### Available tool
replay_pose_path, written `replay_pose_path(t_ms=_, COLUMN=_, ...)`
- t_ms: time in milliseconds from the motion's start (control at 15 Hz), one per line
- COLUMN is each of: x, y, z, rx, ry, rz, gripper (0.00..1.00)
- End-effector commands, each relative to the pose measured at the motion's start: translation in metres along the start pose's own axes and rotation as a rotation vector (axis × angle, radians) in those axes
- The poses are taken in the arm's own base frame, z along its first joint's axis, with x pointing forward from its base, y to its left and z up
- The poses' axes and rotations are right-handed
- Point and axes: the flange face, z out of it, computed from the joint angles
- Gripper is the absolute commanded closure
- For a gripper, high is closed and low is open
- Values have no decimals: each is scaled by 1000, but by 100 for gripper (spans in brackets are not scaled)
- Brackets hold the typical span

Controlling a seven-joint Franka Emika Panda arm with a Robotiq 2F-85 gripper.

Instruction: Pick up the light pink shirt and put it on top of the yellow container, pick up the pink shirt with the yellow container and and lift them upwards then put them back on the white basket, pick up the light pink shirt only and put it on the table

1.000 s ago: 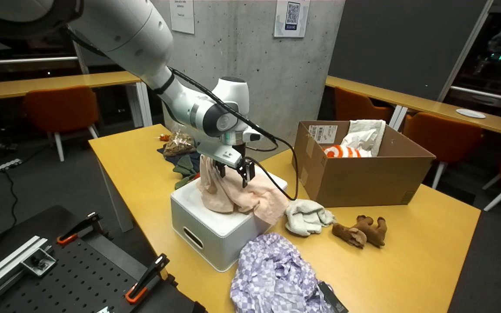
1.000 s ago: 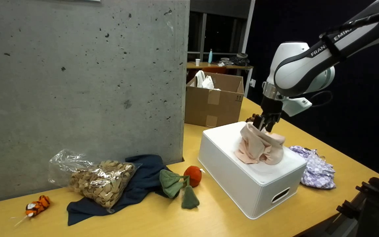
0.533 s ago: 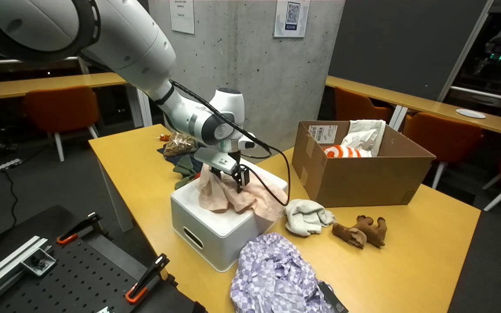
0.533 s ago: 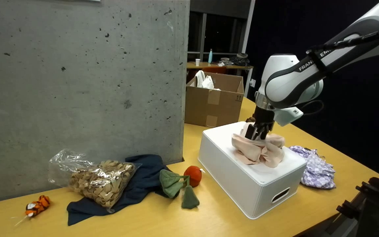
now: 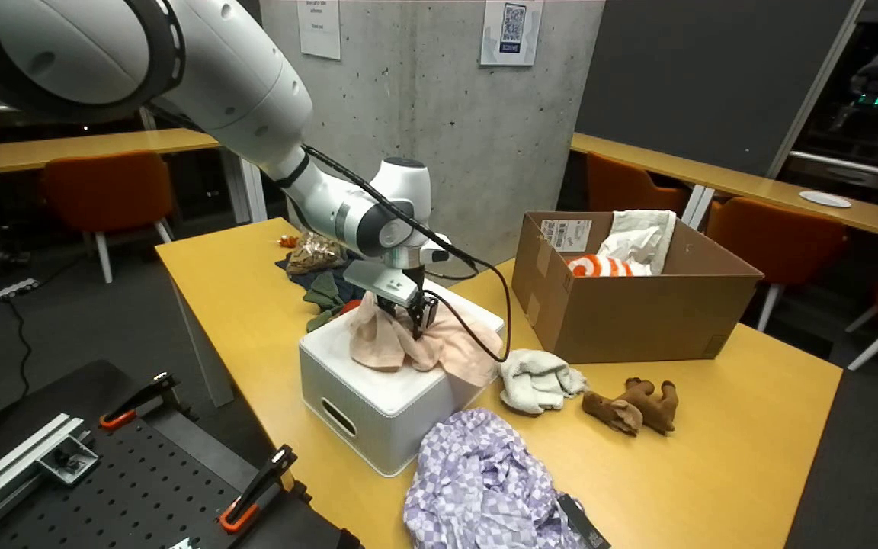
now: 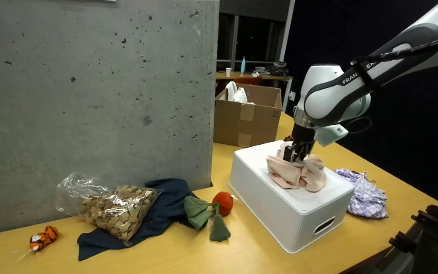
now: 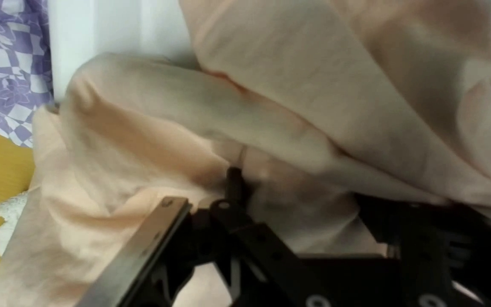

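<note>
The light pink shirt [image 5: 469, 349] lies bunched on top of an upturned white basket [image 5: 378, 390], with one end hanging over its side. It also shows in an exterior view [image 6: 283, 173]. My gripper [image 5: 404, 319] points down into the folds, its fingertips apart and partly hidden by cloth. In the wrist view, the gripper [image 7: 300, 192] has its fingers well apart, with shirt fabric [image 7: 143, 145] between and around them. Cloth covers part of the right finger. No yellow container is in view.
A purple checked cloth [image 5: 485, 480], a whitish cloth [image 5: 539, 381] and a brown plush animal [image 5: 637, 404] lie beside the basket. A cardboard box [image 5: 637, 316] stands behind. A plastic bag [image 6: 120, 211], navy cloth [image 6: 167, 213] and red plush [image 6: 223, 203] lie nearby.
My gripper has moved down into the shirt over the last second, pressing its raised folds lower. In the last half second, the shirt has shifted slightly with the fingers.
</note>
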Motion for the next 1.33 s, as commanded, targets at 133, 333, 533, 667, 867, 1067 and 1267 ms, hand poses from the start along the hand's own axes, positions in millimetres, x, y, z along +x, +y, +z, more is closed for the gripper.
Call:
replay_pose_path(t_ms=133, x=5, y=5, z=4, rx=13, ry=7, rz=22, gripper=79)
replay_pose_path(t_ms=333, x=4, y=10, z=-4, rx=9, ry=12, rz=29, gripper=99)
replay_pose_path(t_ms=533, x=3, y=16, z=-16, rx=9, ry=23, rz=37, gripper=96)
replay_pose_path(t_ms=667, x=2, y=20, z=-20, rx=15, ry=21, rz=42, gripper=60)
replay_pose_path(t_ms=867, x=2, y=23, z=-28, rx=30, ry=20, rz=43, gripper=45)
replay_pose_path(t_ms=1067, x=4, y=23, z=-40, rx=38, ry=31, rz=40, gripper=24)
replay_pose_path(t_ms=1267, x=10, y=20, z=-57, rx=35, ry=62, rz=30, gripper=2)
